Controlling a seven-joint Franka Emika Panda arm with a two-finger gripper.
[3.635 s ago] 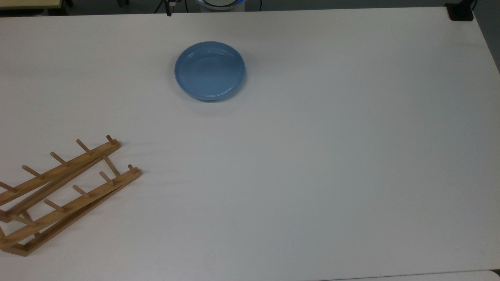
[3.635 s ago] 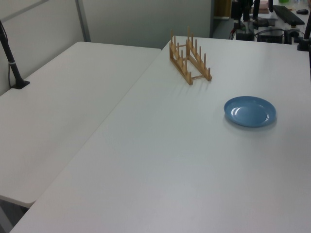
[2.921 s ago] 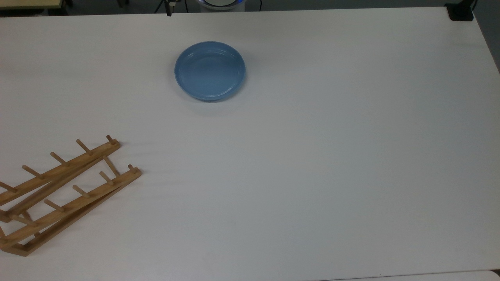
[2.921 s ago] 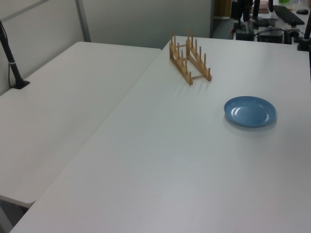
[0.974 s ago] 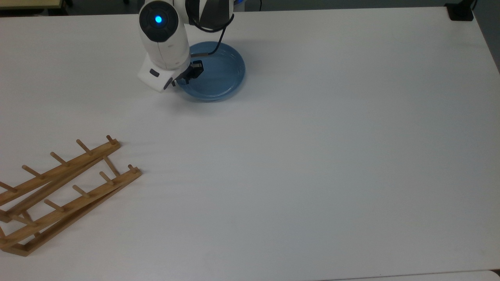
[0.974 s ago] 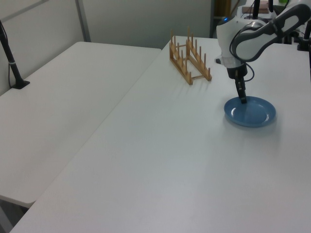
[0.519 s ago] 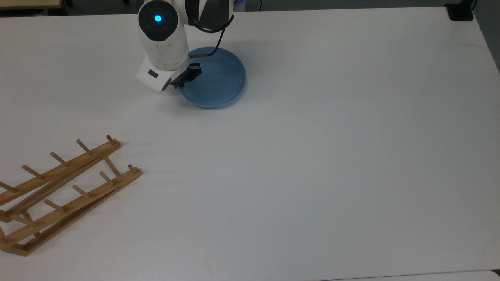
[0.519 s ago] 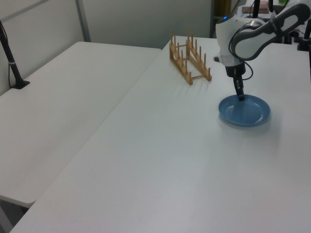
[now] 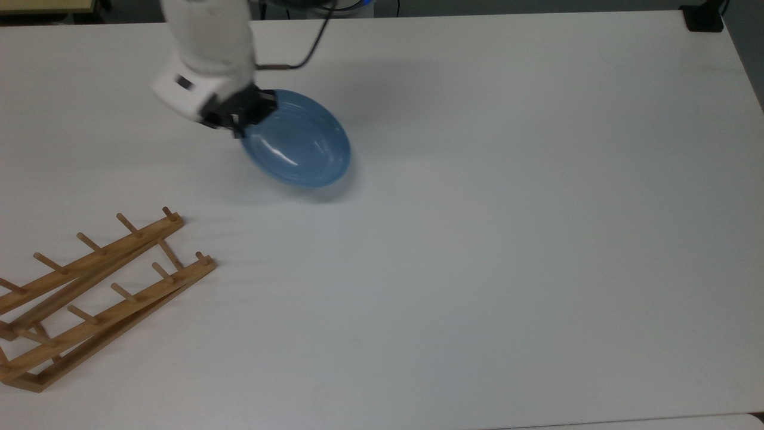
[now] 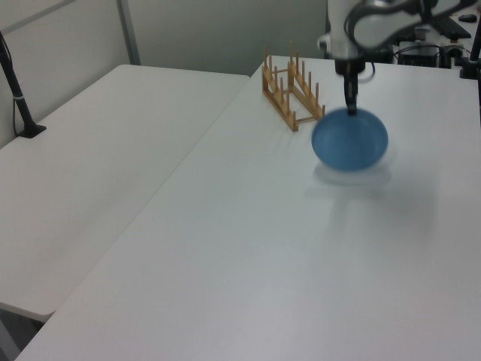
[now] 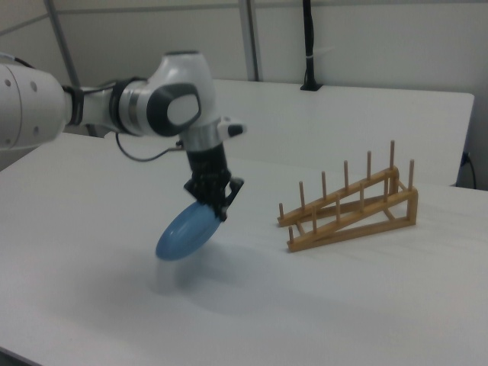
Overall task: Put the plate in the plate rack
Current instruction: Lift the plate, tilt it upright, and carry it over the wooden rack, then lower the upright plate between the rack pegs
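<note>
A broad white table (image 9: 477, 269) carries the scene, with a second table (image 10: 90, 180) butted against it on the left view's left. Over it reaches the white arm (image 11: 99, 107), bent down toward the work surface. Toward the top view's lower left stands the plate rack (image 9: 101, 292), a light-wood frame of two sloping rails studded with upright pegs, every slot between them vacant (in the right view it sits on the right, just past the arm). The plate (image 9: 296, 138), glossy and light blue, hangs clear of the table, tilted steeply with its far edge drooping and a soft shadow beneath it. The gripper (image 9: 242, 114) is clamped on the plate's upper rim, one finger inside the dish and one outside.

The step in hand looks like the carry: the plate is lifted and on its way, yet well apart from the rack. The next move probably calls for bringing the plate across to the rack, turning it fully on edge so it lines up with a gap between two pairs of pegs, then lowering it until its rim rests on both rails. A grip on a single point of the rim may let the plate swing, so a slow, level approach seems wise.
</note>
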